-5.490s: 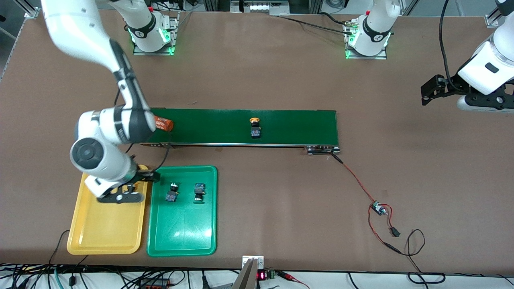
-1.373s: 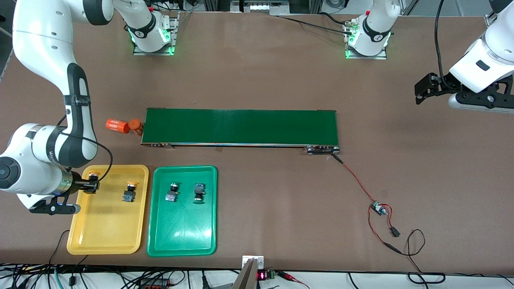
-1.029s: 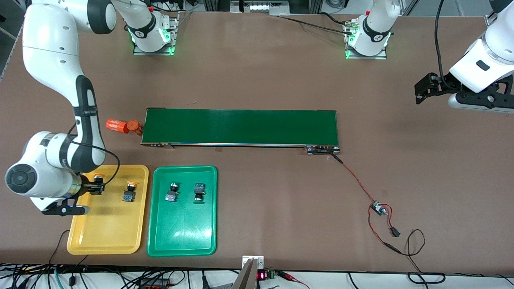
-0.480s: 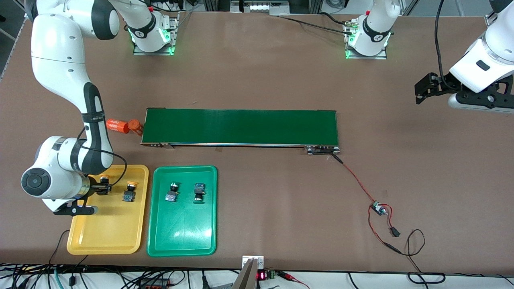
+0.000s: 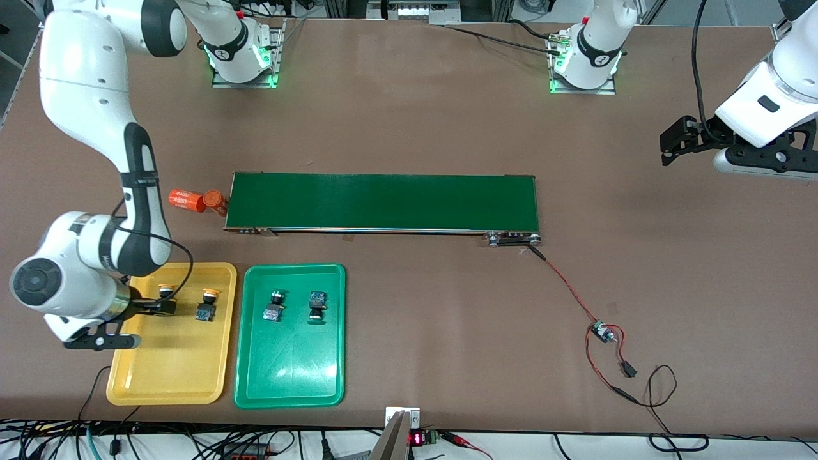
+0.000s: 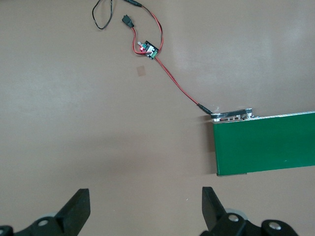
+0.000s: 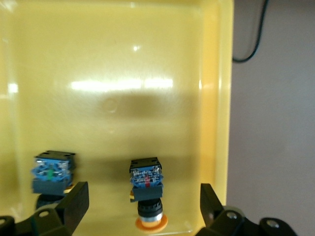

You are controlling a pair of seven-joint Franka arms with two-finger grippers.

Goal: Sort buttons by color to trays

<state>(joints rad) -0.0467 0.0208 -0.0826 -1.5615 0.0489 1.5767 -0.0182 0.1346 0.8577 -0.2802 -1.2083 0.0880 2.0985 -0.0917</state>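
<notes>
My right gripper (image 5: pixel 163 306) (image 7: pixel 142 196) stands open low over the yellow tray (image 5: pixel 166 364) (image 7: pixel 147 59). A yellow-capped button (image 5: pixel 166 291) (image 7: pixel 146 184) rests on the tray between the fingers, touching neither. The second yellow-capped button (image 5: pixel 205 306) (image 7: pixel 51 172) lies beside it, toward the green tray (image 5: pixel 287 370). That tray holds two green-capped buttons (image 5: pixel 274 306) (image 5: pixel 316 306). My left gripper (image 5: pixel 677 144) (image 6: pixel 145 206) waits open and empty, up over bare table at the left arm's end.
The long dark-green conveyor belt (image 5: pixel 383 201) (image 6: pixel 266 147) lies farther from the camera than the trays. Two orange cylinders (image 5: pixel 185 200) (image 5: pixel 217 202) lie at its end by the right arm. A red wire with a small circuit board (image 5: pixel 601 331) (image 6: pixel 150 49) trails from its other end.
My right gripper has opened and let go of the yellow-capped button on the yellow tray, and the arm has drawn back a little. The left arm has not moved.
</notes>
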